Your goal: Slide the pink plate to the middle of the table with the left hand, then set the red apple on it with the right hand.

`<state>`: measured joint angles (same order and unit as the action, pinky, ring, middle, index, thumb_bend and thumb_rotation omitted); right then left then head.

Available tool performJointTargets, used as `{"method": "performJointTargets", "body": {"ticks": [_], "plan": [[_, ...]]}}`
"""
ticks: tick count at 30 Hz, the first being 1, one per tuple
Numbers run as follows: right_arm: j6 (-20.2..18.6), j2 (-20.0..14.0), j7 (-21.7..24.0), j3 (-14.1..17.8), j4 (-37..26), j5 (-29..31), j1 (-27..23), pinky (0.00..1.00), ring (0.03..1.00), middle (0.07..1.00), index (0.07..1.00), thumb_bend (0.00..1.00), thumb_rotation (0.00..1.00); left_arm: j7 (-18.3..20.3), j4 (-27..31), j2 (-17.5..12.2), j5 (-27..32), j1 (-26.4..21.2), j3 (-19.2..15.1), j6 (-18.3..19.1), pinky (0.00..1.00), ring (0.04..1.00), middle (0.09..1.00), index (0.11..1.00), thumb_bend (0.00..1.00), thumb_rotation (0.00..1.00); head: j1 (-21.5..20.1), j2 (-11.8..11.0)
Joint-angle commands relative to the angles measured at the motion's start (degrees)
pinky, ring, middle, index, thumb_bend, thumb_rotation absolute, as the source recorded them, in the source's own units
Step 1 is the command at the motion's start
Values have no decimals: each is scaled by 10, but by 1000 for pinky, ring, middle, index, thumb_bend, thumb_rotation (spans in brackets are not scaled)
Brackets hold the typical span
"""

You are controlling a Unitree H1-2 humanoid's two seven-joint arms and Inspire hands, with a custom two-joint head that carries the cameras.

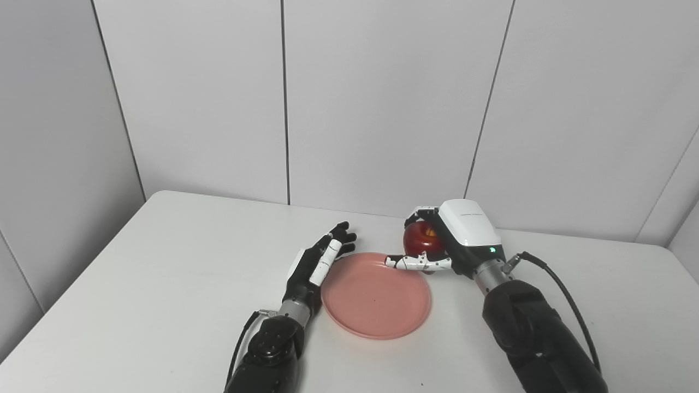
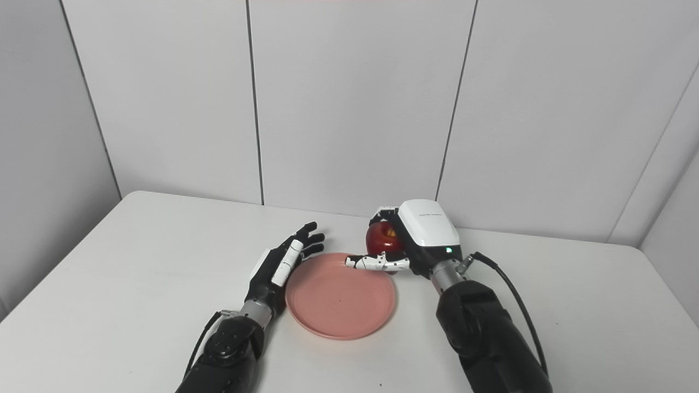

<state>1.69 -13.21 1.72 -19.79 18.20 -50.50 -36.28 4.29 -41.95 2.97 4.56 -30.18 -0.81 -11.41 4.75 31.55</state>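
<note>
**Nearly there: apple held at the plate's far rim**

Nearest the robot, the two dark forearms come in from the bottom edge over the white tabletop [image 1: 136,284]. Between them lies the pink plate [image 1: 375,297], flat and empty, roughly mid-table. The left robot hand [image 1: 322,259] rests just beside the plate's left rim with its fingers stretched out and apart, holding nothing; whether it touches the rim I cannot tell.

Farther back, the right robot hand [image 1: 437,245] is wrapped around the red apple [image 1: 419,237], fingers curled over the top and a white digit reaching across the plate's far rim. The apple sits beyond that far right edge, not yet over the plate's centre; whether it is lifted or resting on the tabletop is unclear.

Judging from this, the slide looks done and the placing is what remains. The risks: releasing too early would drop the apple on the rim, tipping the light plate or letting the fruit roll off toward the back wall [image 1: 382,109]. A low approach could also shove the plate toward the left robot hand.
</note>
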Motion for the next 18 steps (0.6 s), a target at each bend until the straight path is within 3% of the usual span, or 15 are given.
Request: {"method": "performJointTargets", "body": {"ticks": [1, 5, 11, 18], "plan": [[-12, 8, -13, -1, -1, -3, -46, 203, 283, 376, 552, 687, 799, 3, -41, 8, -5, 27, 6, -7, 806, 853, 844, 850, 969, 854, 0, 1], [-20, 16, -11, -8, 12, -5, -55, 176, 252, 345, 550, 696, 817, 2, -53, 10, -5, 21, 7, -13, 816, 860, 842, 852, 958, 863, 1, 0], [-12, 23, -17, -18, 33, -2, -63, 197, 278, 357, 515, 686, 791, -5, -57, 10, -8, 18, 7, -13, 812, 855, 837, 848, 970, 859, 0, 1], [-11, 31, -18, -40, 56, -5, -69, 219, 301, 388, 556, 676, 775, -10, -70, 11, -8, 12, 5, -21, 820, 862, 833, 856, 1000, 848, 3, 0]]}}
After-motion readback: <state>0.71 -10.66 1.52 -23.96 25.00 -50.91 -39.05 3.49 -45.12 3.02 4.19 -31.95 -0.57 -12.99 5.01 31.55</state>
